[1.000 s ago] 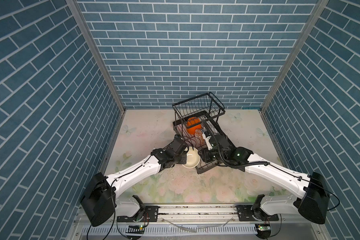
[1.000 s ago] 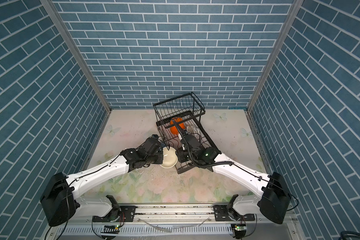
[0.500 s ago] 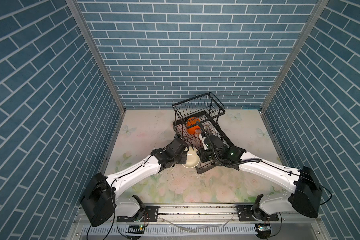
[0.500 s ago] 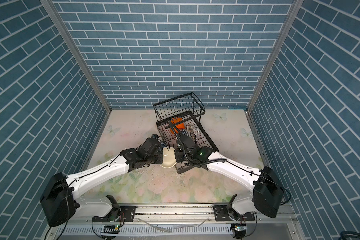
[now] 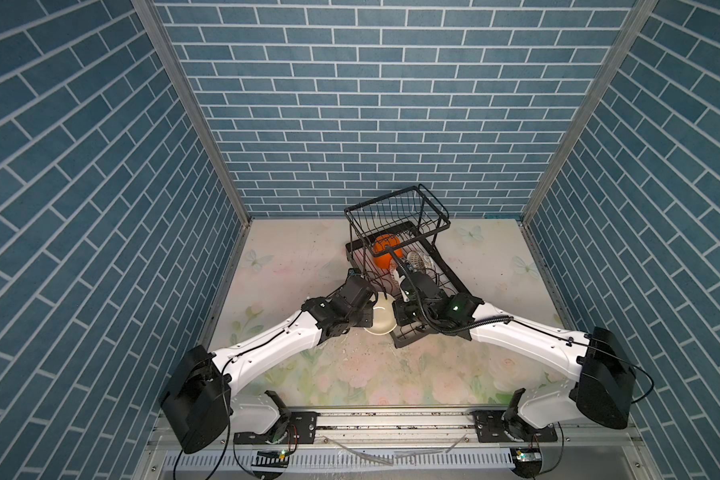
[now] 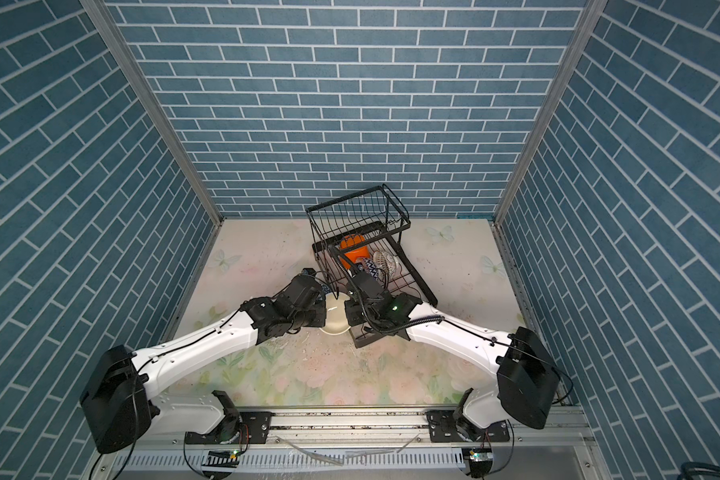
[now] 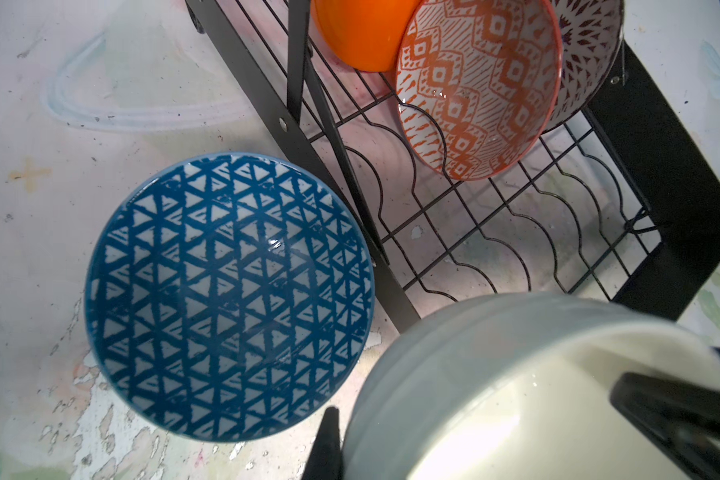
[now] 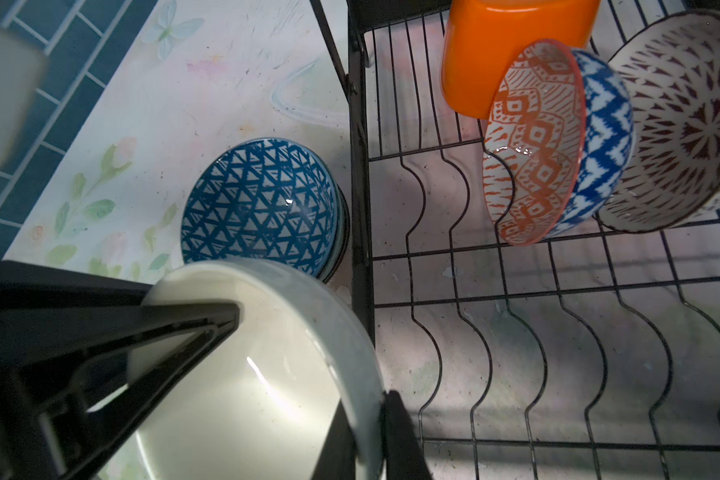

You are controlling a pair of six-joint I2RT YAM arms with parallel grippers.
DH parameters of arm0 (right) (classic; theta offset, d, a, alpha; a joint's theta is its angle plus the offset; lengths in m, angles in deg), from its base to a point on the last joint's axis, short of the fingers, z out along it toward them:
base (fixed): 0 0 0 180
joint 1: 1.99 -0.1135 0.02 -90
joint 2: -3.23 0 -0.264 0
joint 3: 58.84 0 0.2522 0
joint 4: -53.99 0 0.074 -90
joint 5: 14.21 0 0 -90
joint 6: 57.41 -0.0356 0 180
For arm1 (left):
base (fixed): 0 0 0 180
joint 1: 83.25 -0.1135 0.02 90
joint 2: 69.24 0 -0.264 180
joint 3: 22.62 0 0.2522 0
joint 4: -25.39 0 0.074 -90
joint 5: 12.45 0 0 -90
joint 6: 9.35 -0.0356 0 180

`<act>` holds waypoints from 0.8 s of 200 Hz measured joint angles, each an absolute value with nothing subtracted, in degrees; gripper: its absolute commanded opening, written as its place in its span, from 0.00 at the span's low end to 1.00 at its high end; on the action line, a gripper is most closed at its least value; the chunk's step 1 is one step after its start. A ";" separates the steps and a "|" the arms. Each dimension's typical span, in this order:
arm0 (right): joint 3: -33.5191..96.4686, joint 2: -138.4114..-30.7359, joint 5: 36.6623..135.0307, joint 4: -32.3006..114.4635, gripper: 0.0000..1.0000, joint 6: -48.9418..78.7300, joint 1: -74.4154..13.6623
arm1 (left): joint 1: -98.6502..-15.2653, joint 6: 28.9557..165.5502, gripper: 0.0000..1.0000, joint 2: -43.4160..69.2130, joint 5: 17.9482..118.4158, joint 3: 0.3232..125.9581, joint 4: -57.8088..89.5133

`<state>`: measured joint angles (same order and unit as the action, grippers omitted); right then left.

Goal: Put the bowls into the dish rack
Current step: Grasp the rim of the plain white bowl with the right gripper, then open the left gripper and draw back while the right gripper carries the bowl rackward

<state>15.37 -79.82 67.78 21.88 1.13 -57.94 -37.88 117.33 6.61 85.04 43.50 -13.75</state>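
**Loading of the dish rack [image 8: 358,187], partly completed.** Three bowls are seen standing on edge among the wavy dividers at the far end of the lower tray, each leaned against the next. They are the plain orange bowl [image 8: 512,50], the orange-red patterned bowl [image 8: 533,141] with a blue zigzag outside [image 8: 599,158], and the brown-patterned bowl [image 8: 682,124].

The cream bowl [image 8: 246,395] is held tilted above the floral tabletop [image 5: 308,257], just outside the rack's near side rail, and is not yet racked. Its rim is pinched on one side by the left gripper [image 7: 356,453] and on the opposite side by the right gripper [image 8: 364,436]. A handover is judged to be in progress.

Left on the tabletop, just beside the rail, is the blue triangle-patterned bowl [image 7: 225,299]. Further rims are glimpsed beneath it in the right wrist view, but their number cannot be told.

The near dividers are unoccupied. The side rail and a slanted post are interposed between the cream bowl and the tray, and both wrists are crowded there.
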 measured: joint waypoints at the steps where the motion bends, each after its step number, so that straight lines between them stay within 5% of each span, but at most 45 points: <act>1: 15.37 -79.86 67.78 21.90 0.05 1.11 -57.96 | -37.86 117.33 0.05 6.61 85.06 43.48 -13.78; 130: 15.54 -82.66 63.54 21.51 0.00 1.28 -57.81 | -37.86 118.60 0.32 5.21 83.79 43.17 -10.30; 160: 15.52 -82.66 62.80 21.69 0.00 1.28 -57.81 | -37.86 118.67 0.45 5.21 83.60 43.17 -10.02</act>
<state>15.52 -82.66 62.80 21.69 1.28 -57.81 -37.86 118.67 5.21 83.60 43.17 -10.02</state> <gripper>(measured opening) 0.097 0.411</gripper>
